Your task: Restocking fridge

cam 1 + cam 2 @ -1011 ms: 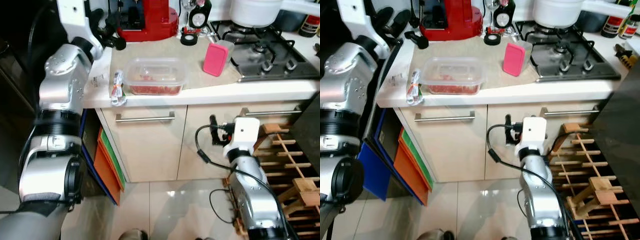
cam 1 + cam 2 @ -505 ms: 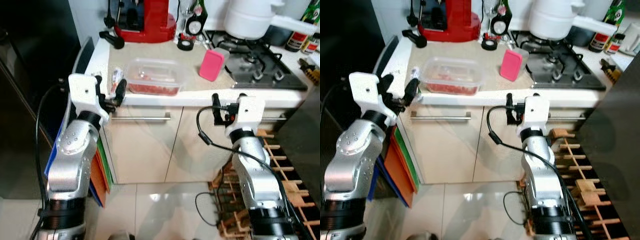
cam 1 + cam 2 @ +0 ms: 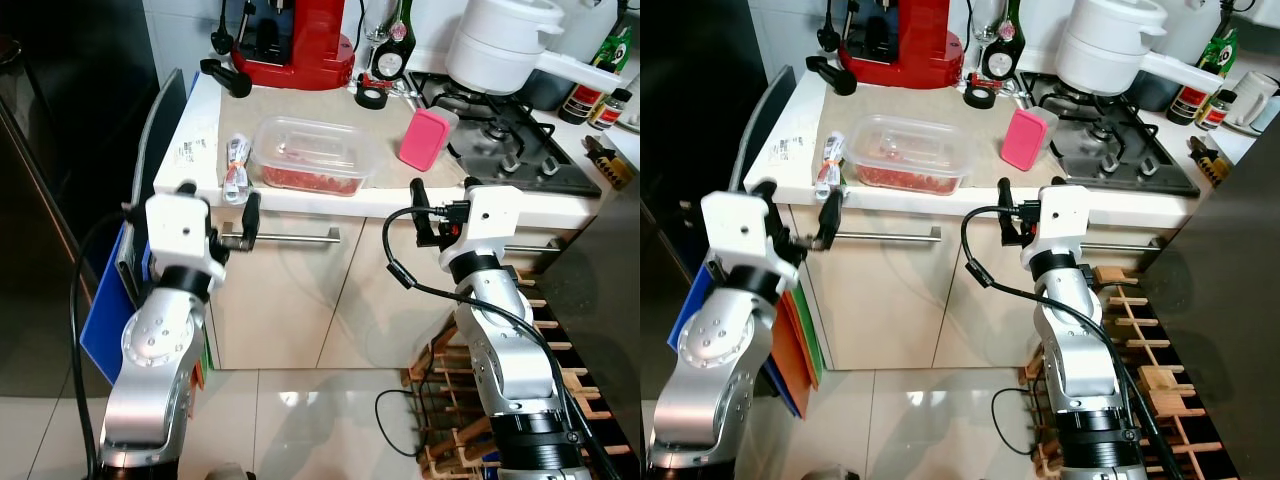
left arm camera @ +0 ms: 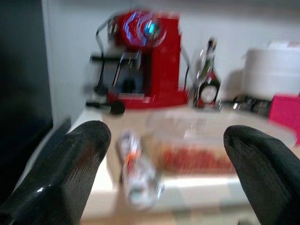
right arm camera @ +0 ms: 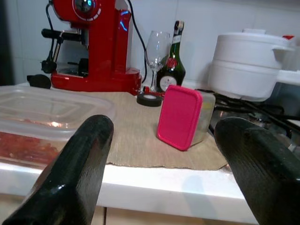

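A clear lidded container of red food [image 3: 312, 155] lies on the beige mat on the counter. A small wrapped packet [image 3: 236, 168] rests to its left, and a pink-lidded box [image 3: 425, 138] stands on edge to its right. My left gripper [image 3: 218, 205] is open in front of the counter edge, just below the packet, with nothing between its fingers [image 4: 70, 164]. My right gripper [image 3: 443, 200] is also open and empty, level with the counter edge below the pink box [image 5: 180, 117], a little short of it.
A red coffee machine [image 3: 295, 40], a wine glass, a bottle and a tape roll [image 3: 376, 96] stand at the back. A white pot [image 3: 500, 45] sits on the gas hob. A dark fridge [image 3: 60, 150] is at left, a wooden rack [image 3: 1150, 380] on the floor at right.
The camera view is nearly the same as before. My left arm came down from above the counter to its front edge. My right gripper rose to counter height.
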You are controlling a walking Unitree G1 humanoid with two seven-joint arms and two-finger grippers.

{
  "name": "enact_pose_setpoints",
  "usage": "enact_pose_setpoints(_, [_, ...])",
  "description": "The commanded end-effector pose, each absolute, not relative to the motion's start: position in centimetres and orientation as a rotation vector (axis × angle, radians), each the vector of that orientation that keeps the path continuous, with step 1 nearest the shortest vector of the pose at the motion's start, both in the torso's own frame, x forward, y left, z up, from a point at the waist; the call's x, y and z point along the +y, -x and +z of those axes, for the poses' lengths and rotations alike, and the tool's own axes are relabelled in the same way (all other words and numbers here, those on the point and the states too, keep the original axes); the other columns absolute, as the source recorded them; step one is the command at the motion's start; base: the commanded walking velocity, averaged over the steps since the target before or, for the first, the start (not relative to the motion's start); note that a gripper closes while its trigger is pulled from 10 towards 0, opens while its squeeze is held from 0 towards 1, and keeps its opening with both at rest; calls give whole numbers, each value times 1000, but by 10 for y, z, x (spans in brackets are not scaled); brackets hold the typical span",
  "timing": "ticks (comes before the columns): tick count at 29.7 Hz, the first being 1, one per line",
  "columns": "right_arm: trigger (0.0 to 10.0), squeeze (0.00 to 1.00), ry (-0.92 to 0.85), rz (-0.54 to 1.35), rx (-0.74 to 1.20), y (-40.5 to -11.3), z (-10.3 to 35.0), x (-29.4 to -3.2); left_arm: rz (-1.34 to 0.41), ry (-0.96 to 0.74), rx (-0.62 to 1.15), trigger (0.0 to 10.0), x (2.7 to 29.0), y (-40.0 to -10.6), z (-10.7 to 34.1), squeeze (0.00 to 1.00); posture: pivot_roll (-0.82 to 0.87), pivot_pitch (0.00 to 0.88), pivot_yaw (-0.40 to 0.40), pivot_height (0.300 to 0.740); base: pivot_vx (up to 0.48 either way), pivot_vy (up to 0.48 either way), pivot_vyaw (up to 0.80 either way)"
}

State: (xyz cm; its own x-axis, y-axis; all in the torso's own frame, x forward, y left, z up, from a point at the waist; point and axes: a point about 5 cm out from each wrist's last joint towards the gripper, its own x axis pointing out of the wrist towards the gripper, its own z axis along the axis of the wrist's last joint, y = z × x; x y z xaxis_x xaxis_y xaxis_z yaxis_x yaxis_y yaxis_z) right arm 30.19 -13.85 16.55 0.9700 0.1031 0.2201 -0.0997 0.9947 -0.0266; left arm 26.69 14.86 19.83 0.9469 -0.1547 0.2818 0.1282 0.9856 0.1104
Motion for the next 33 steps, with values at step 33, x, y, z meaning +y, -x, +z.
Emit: enact_pose_setpoints(33, [10000,0,34,146,-250,-299,162,-128,-138,-109,-462,10000,140,-275,245,0,102,0,-101,740,375,22,0])
